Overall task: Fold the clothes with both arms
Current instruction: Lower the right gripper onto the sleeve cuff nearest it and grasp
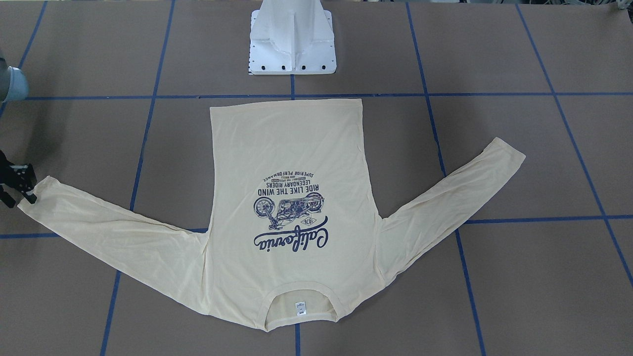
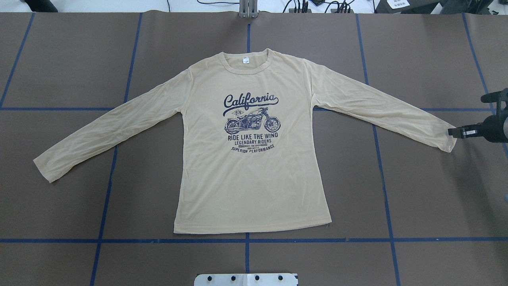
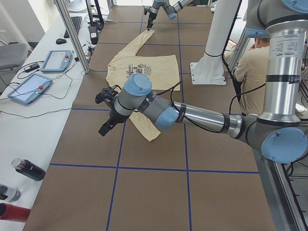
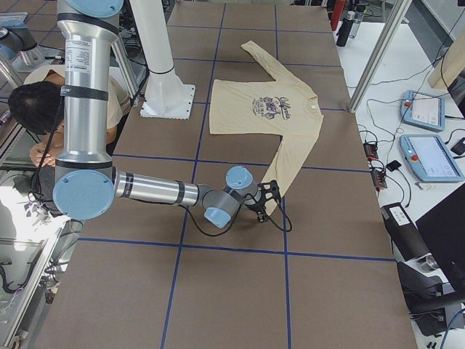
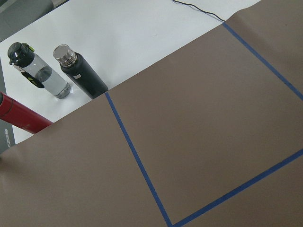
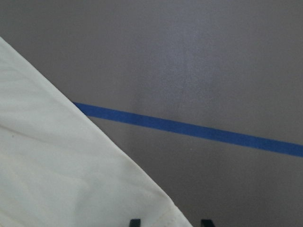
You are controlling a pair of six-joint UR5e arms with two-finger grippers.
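**Operator:** Where does the shirt lie?

**Spotter:** Start nearest the robot. Your T-shirt point(image 2: 254, 178) is flat on the table point(image 2: 416, 190), print up. Its hem is just short of the pedestal base point(image 2: 246, 279), and both sleeves are spread out to the sides.

**Operator:** And the grippers?

**Spotter:** Further out, your right gripper point(image 2: 454, 132) sits low at the right cuff point(image 2: 446, 141). In its wrist view the fingertips point(image 6: 135, 222) stand apart with the cuff corner between them, holding nothing. Your left gripper point(image 3: 107, 120) hangs above bare table beside the left cuff point(image 2: 45, 167). Only the side camera shows it, so I cannot tell how its fingers stand.

**Operator:** What could go wrong?

**Spotter:** I see three risks. The cloth looks thin, and the right fingers bracket only the corner of the cuff. If you close there you may pinch one layer, or the cuff may slip out as you lift. Your left arm is not over its cuff. If you move the right sleeve alone, the pull could drag the body and skew the fold. At the far end, the collar point(image 2: 248, 67) lies flat now, and a hard tug on either sleeve would ruck it.
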